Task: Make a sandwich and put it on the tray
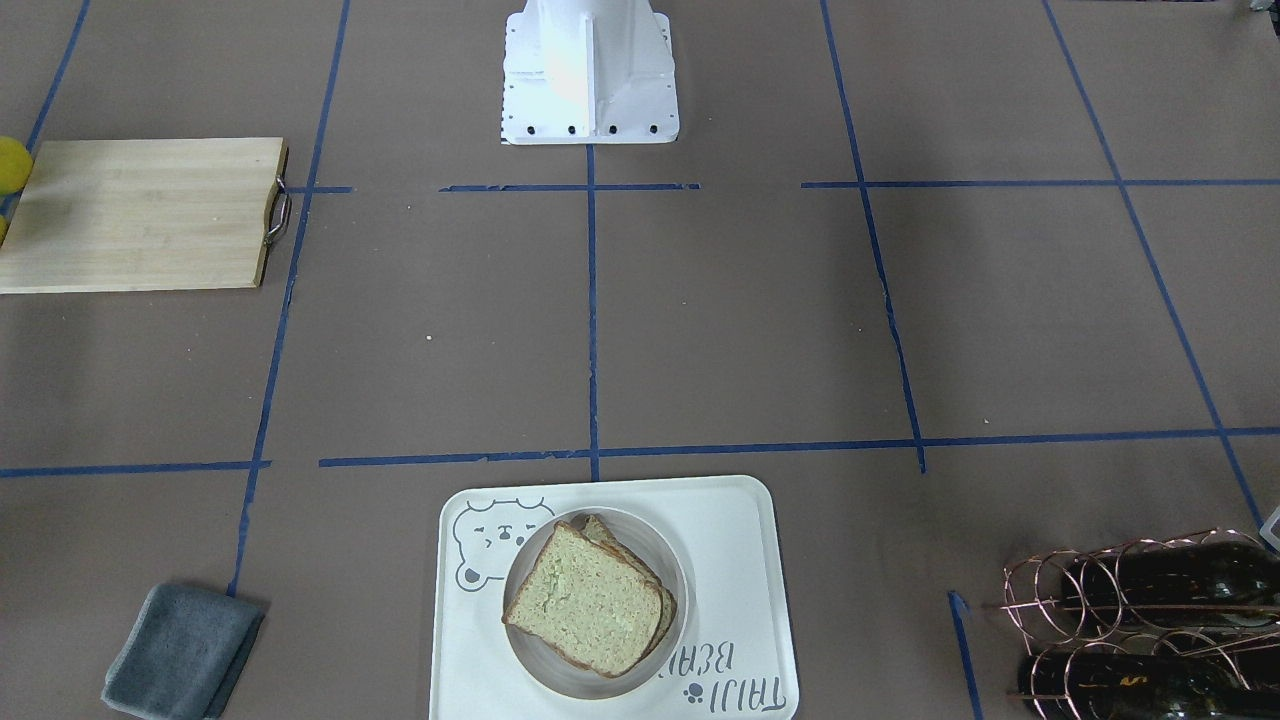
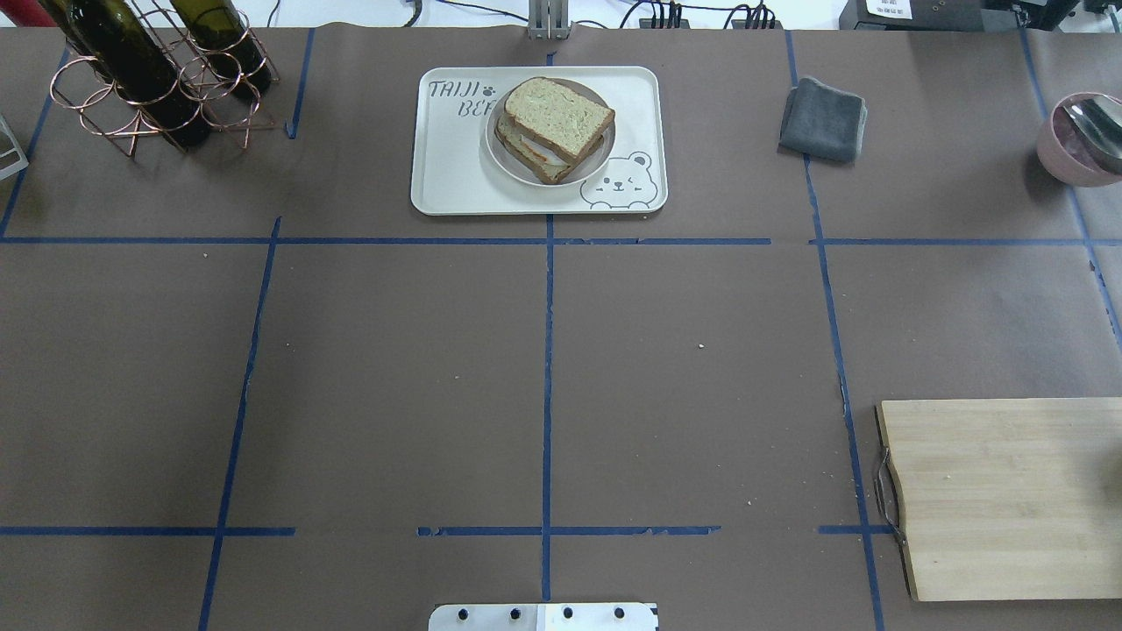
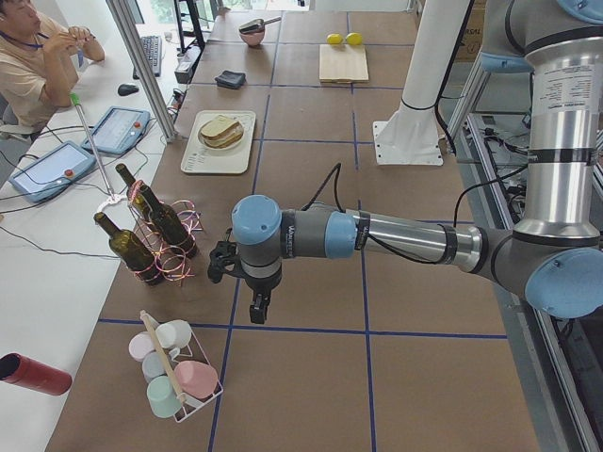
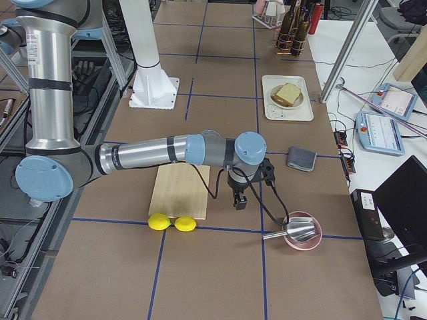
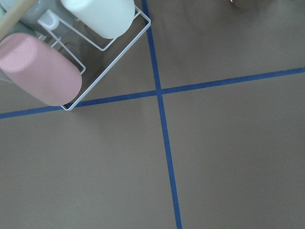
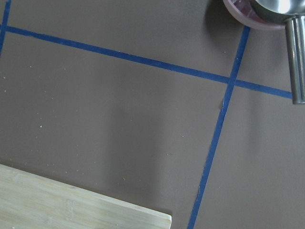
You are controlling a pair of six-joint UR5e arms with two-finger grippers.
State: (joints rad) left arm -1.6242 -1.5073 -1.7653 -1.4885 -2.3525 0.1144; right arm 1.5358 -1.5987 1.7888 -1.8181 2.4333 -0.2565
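Note:
The sandwich (image 2: 556, 121), two tan bread slices with the white egg (image 2: 545, 158) showing between them, sits on a small round plate (image 2: 599, 163) on the cream tray (image 2: 456, 180) with the bear drawing, at the table's far middle. It also shows in the front-facing view (image 1: 588, 598) on the tray (image 1: 735, 520). My left gripper (image 3: 256, 307) hangs over bare table near the cup rack, far from the tray. My right gripper (image 4: 238, 201) hangs beside the cutting board. Both show only in the side views; I cannot tell whether they are open or shut.
A wooden cutting board (image 2: 999, 495) lies at the near right, with two lemons (image 4: 171, 223) by it. A grey cloth (image 2: 824, 120) and a pink bowl with a metal ladle (image 2: 1080, 136) are at the far right. A copper wine rack with bottles (image 2: 149, 79) stands at the far left, a cup rack (image 3: 177, 372) beyond it.

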